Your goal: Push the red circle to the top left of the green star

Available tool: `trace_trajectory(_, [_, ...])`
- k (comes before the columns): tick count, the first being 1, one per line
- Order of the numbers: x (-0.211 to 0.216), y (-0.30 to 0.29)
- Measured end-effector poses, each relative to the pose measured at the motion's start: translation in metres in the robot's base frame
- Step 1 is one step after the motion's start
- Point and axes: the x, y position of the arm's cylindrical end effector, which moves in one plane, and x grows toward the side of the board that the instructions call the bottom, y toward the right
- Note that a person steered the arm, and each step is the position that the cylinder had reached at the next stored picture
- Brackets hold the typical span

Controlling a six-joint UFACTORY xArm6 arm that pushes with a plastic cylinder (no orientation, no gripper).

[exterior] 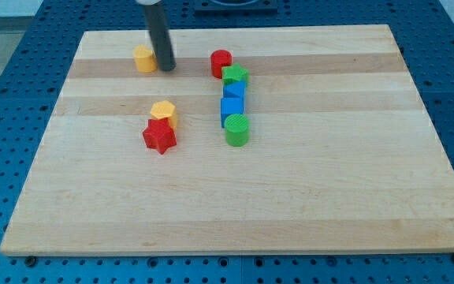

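Surface: pale wooden board (235, 197) lying on a blue perforated bench (6, 63), filling most of the view.

Tip position: my tip (166, 68) resting on the board near the view's top, just to the view's right of a yellow block (143, 58), close enough that contact cannot be ruled out.

Tip state: plain dark rod with nothing to open or close, carrying nothing, not touching the task's block.

Red circle: red circle (221, 62) standing near the view's top, apart from the tip, off to the view's right and roughly level with it.

Green star: green star (235, 76) sitting at the red circle's lower right, touching it or nearly so.

Deciding relation: red circle lying directly to the view's right of the tip with bare board between; target block already looking up and to the left of the star.

Judgement: task probably close to met as things lie; any further push from the tip's present side likely driving the circle rightward past the star's top, so calling for care.

Column below star: two blue blocks (232, 101) and a green cylinder (237, 130) running down toward the view's bottom, pressed close together, easily disturbed if the star gets shoved.

Other blocks: yellow hexagon-like block (164, 112) touching a red star (160, 136), well clear at the view's left of the column.
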Motion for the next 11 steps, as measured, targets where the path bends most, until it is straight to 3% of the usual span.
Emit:
trace_trajectory(2, [-0.034, 0.037])
trace_trajectory(3, [-0.072, 0.115])
trace_trajectory(4, [-0.066, 0.174])
trace_trajectory(6, [0.001, 0.174])
trace_trajectory(9, [0.002, 0.078])
trace_trajectory(11, [0.002, 0.089])
